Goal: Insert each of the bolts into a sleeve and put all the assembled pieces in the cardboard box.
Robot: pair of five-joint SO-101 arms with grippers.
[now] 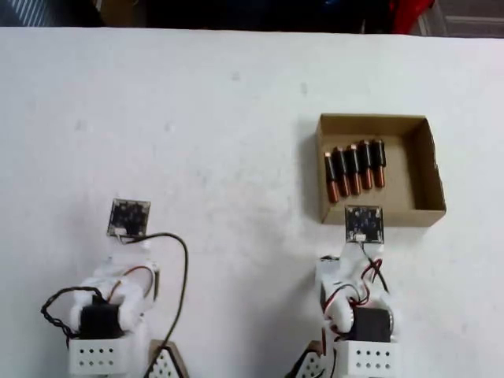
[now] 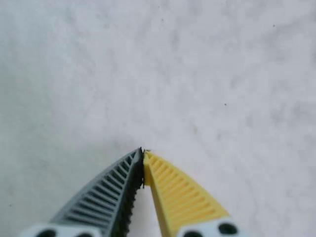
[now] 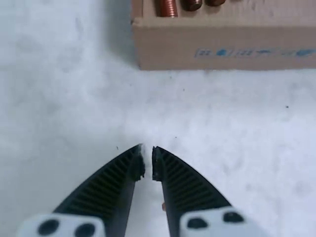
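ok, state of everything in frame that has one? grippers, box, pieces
left gripper: shut, empty, over the bare table.
right gripper: all but shut, a thin gap at the tips, empty, on the table side of the box's near wall.
cardboard box: open-topped, upright on the table.
assembled pieces: five, lying side by side inside the box.
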